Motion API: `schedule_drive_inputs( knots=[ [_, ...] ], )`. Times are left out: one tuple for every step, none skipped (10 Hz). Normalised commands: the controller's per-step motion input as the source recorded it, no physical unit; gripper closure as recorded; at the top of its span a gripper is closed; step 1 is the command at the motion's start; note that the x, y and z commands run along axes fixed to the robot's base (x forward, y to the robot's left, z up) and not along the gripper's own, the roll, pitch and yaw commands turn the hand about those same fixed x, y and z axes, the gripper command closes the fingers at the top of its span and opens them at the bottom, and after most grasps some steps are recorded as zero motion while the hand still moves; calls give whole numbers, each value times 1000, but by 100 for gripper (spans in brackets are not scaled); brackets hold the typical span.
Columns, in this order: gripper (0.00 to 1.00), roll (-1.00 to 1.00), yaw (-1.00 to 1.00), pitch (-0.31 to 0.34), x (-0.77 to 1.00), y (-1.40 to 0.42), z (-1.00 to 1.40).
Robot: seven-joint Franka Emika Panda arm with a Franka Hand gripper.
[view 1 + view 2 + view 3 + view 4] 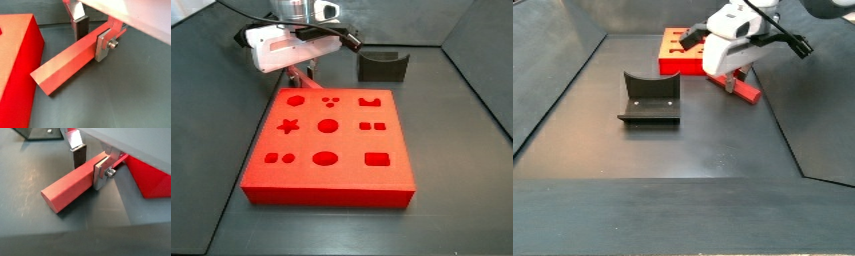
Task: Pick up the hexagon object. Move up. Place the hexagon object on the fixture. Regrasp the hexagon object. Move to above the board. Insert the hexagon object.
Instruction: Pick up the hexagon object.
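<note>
So far only the pick-up is under way: the pincer (90,165) is closed on the rod (70,188), low over the tabletop (27,183) beside the board (329,140). Lifting, resting it on the fixture (649,98), regrasping and inserting remain.

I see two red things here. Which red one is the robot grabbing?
The slim hexagon object lying on the dark floor: the gripper has its fingers on either side of it. The big red board with cut-outs sits untouched beside it.
</note>
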Motion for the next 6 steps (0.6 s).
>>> schedule_drive_inputs(
  knots=[
    [100, 0, 0, 0, 0, 0, 0],
    [100, 0, 0, 0, 0, 0, 0],
    [100, 0, 0, 0, 0, 0, 0],
    [100, 0, 0, 0, 0, 0, 0],
    [100, 0, 0, 0, 0, 0, 0],
    [100, 0, 0, 0, 0, 0, 0]
  ],
)
